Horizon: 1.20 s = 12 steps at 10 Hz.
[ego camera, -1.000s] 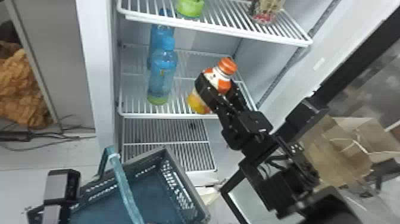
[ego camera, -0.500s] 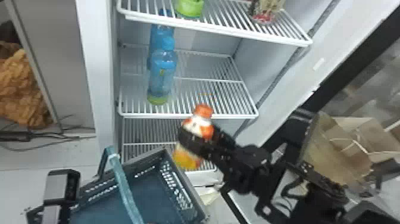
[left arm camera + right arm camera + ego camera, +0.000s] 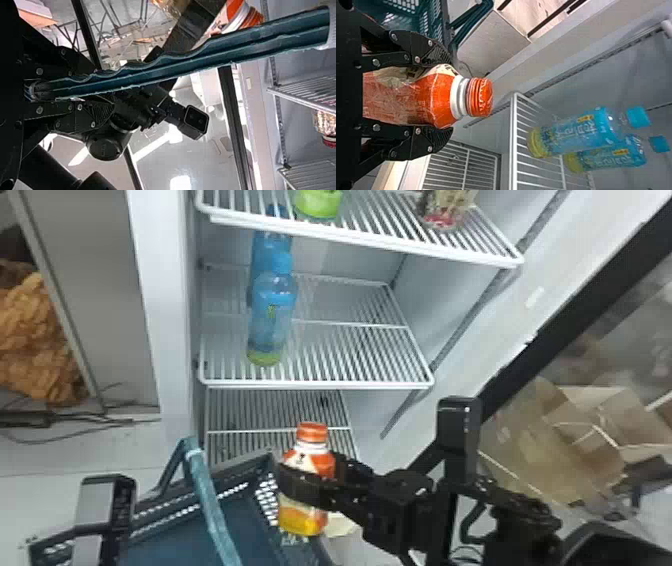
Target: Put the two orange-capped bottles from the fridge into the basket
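One pincer (image 3: 306, 474) sideways around a bottle (image 3: 311, 455)

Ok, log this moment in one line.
right gripper: holding orange-capped bottle, not yet released | left gripper: holding basket handle | blue bottles: fridge shelf

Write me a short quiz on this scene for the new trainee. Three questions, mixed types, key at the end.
1. Multiple choice: What holds the orange-capped bottle?
A) the left gripper
B) the right gripper
C) a person's hand

2. True or false: Both blue-capped bottles lie in the basket.

3. Fill in the blank: The left gripper is closed on the ____ of the basket.

Key:
1. B
2. False; the blue-capped bottles stand on a fridge shelf.
3. handle
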Motion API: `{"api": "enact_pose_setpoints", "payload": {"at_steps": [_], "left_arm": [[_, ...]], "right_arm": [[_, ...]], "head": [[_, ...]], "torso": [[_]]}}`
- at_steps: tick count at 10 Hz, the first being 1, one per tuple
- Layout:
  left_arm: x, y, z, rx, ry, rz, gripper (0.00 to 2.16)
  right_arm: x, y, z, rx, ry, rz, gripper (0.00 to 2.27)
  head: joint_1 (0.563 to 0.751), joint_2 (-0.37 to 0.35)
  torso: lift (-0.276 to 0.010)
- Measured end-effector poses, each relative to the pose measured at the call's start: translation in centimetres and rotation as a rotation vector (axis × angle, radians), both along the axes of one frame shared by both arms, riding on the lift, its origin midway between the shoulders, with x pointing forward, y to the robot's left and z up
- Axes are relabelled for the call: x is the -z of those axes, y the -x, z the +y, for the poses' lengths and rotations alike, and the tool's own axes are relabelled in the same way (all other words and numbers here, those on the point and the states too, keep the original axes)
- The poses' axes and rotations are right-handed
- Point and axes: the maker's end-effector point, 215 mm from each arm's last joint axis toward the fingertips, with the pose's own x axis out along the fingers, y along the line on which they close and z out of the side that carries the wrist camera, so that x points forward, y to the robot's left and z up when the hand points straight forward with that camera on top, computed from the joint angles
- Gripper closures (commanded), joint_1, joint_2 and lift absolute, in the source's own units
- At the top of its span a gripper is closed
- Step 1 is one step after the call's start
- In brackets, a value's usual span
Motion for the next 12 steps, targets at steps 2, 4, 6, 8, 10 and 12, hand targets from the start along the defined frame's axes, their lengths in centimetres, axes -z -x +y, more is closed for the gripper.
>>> {"api": "enact_pose_setpoints", "payload": {"at_steps": [2,4,6,8,10,12], "left_arm": [[-0.1,0.0,0.0,0.001,0.002,0.000,1.18],[-0.1,0.0,-0.1,0.003,0.003,-0.001,1.18],[-0.1,0.0,-0.1,0.003,0.003,-0.002,1.18],[0.0,0.0,-0.1,0.004,0.003,0.000,1.18],[-0.1,0.0,-0.1,0.003,0.003,0.000,1.18],[0.0,0.0,-0.1,0.001,0.004,0.001,1.18]], "right_arm": [[-0.3,0.4,2.2,-0.054,-0.039,0.007,0.75],[-1.2,1.1,3.8,-0.097,-0.059,0.001,0.68],[-1.0,1.9,4.2,-0.118,-0.052,0.025,0.40],[-1.0,2.0,4.1,-0.117,-0.045,0.024,0.11],[-1.2,1.6,4.0,-0.110,-0.047,0.011,0.10],[-2.4,0.4,3.9,-0.090,-0.070,-0.048,0.10]], "head": [[0.695,-0.350],[0.695,-0.350],[0.695,-0.350],[0.695,-0.350],[0.695,-0.350],[0.695,-0.350]], "torso": [[-0.235],[-0.235],[-0.235],[-0.235],[-0.235],[-0.235]]}}
